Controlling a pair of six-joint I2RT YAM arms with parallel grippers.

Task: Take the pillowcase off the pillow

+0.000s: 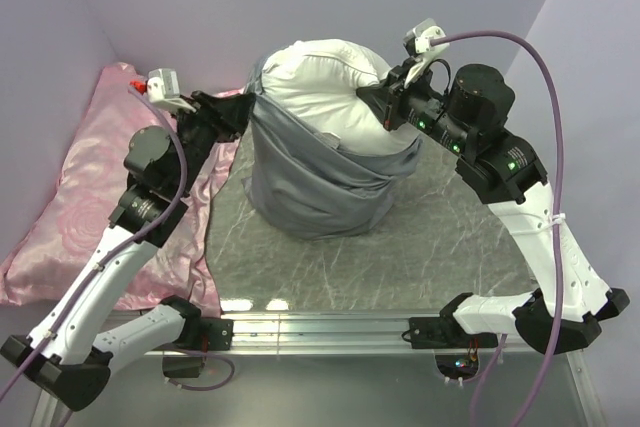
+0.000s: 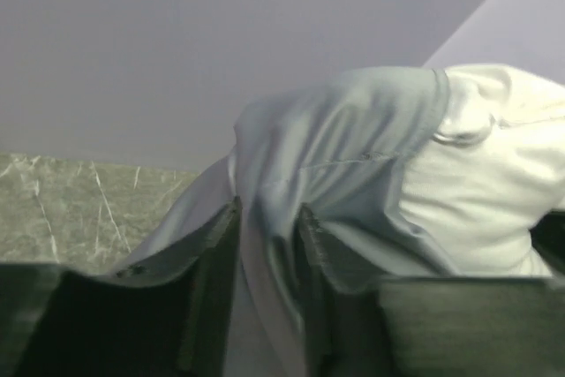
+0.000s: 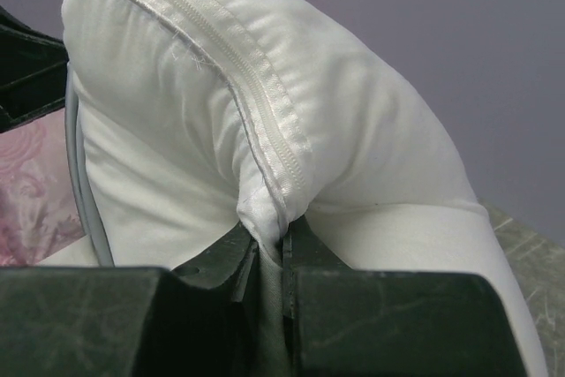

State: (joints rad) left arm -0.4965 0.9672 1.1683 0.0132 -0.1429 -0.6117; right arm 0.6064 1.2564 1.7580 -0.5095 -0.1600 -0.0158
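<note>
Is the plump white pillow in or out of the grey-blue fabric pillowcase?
Partly out: the plump white pillow bulges at the top above the grey-blue pillowcase, bunched around its lower half.

White lower links (image 1: 95, 287), black joint housings (image 1: 478, 95), a dark left gripper (image 2: 267, 236) and right gripper (image 3: 272, 249). Purple cables (image 1: 545, 72) reach grey wrist cameras (image 1: 424, 39). Green lights (image 1: 457, 145) dot the right arm (image 1: 545, 237).

- Left claw (image 2: 267, 218): fingers either side of a grey-blue pillowcase (image 2: 335, 147) fold, touching it.
- White pillow (image 2: 477, 192) exposed at right, past the pillowcase edge.
- Marbled tabletop (image 2: 71, 200) at left.
</note>
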